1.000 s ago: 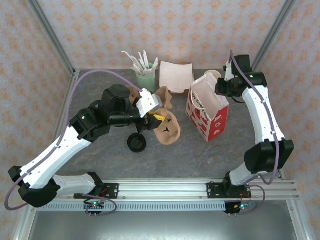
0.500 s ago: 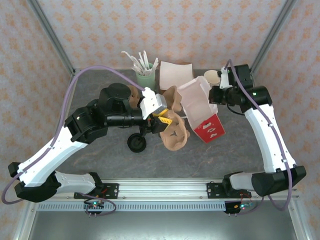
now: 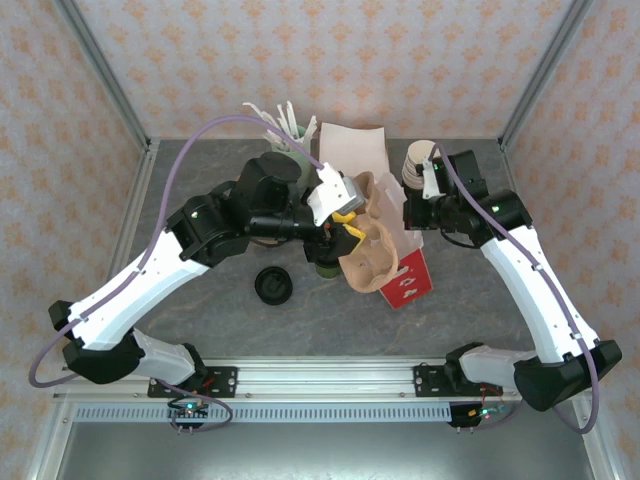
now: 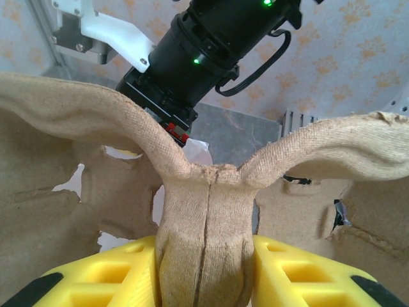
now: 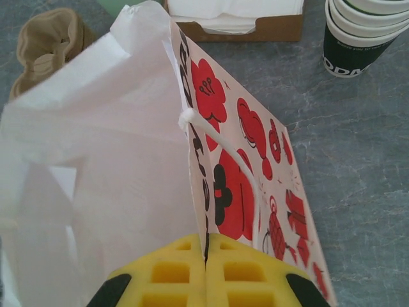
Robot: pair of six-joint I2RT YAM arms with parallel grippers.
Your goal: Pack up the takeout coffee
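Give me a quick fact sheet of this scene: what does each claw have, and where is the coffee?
Left claw: clamped on the central ridge of the brown moulded-pulp cup carrier, held off the table
Right claw: shut on the top edge of the red-and-white paper bag, which looks tilted
Coffee: small dark green paper cup with black lid, on the grey table below the left claw, partly hidden, not in the bag
Spare lid: flat black round lid, lying on the table
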